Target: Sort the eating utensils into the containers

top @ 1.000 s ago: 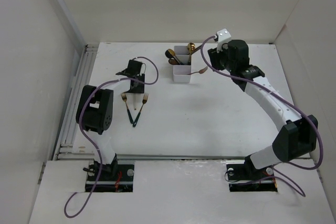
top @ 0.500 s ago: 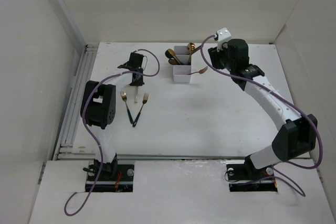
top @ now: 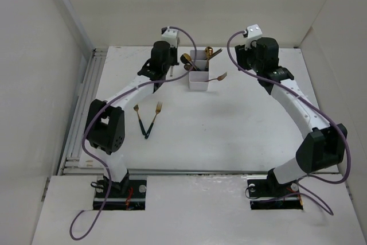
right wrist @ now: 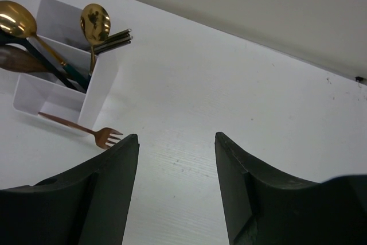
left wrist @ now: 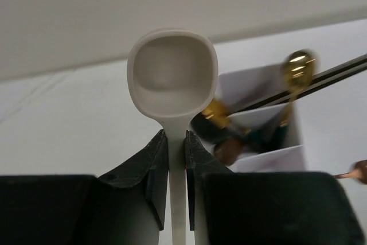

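Note:
My left gripper (left wrist: pixel 176 139) is shut on the handle of a pale spoon (left wrist: pixel 172 76), whose bowl stands up above the fingertips. From above, the left gripper (top: pixel 167 67) hangs just left of the white divided container (top: pixel 199 81) at the back. In the container are gold-headed spoons (right wrist: pixel 94 21), dark chopsticks (right wrist: pixel 114 38) and a copper fork (right wrist: pixel 103 136) that leans out over its right wall. Two gold forks (top: pixel 140 120) with dark handles lie in a V on the table. My right gripper (right wrist: pixel 176 139) is open and empty, to the right of the container (right wrist: pixel 100 90).
White walls close the table in at the back and on both sides. A metal rail (top: pixel 80 119) runs along the left edge. The purple cables (top: pixel 189 47) loop off both wrists.
The left gripper closed on the pale spoon, lifted it off the table and swung back and right to beside the container. The right gripper drew slightly away to the right.

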You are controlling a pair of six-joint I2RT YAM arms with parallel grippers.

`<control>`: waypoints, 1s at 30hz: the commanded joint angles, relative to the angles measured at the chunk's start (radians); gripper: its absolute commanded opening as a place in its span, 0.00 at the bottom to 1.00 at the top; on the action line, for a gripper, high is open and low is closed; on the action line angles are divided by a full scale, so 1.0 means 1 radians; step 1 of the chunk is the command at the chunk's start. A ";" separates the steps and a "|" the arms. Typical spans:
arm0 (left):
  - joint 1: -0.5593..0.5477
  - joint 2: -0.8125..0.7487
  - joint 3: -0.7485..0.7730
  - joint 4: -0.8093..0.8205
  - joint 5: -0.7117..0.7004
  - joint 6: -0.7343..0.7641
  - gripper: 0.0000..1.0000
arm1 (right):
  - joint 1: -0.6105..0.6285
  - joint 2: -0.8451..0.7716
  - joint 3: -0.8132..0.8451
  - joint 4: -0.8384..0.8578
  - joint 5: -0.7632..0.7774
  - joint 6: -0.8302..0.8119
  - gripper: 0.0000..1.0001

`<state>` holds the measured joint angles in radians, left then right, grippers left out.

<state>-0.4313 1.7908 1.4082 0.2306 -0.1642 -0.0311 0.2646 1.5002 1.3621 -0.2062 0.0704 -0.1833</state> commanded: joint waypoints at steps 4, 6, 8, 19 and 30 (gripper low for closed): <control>-0.092 0.108 0.098 0.381 0.166 0.071 0.00 | -0.004 0.023 0.069 0.056 -0.023 0.016 0.61; -0.101 0.168 0.170 0.436 0.205 0.062 0.00 | -0.013 0.023 0.069 0.056 -0.023 0.007 0.61; -0.119 0.249 0.213 0.490 0.232 0.053 0.00 | -0.013 0.023 0.069 0.056 -0.023 0.007 0.61; -0.158 0.421 0.284 0.707 0.141 0.132 0.00 | -0.013 0.032 0.069 0.056 -0.014 -0.002 0.61; -0.158 0.375 0.201 0.650 0.141 0.120 0.52 | -0.013 0.023 0.069 0.056 0.005 -0.031 0.61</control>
<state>-0.5900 2.2574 1.6257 0.8364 -0.0154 0.0944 0.2558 1.5322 1.3804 -0.2008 0.0605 -0.1967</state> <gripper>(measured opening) 0.492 0.610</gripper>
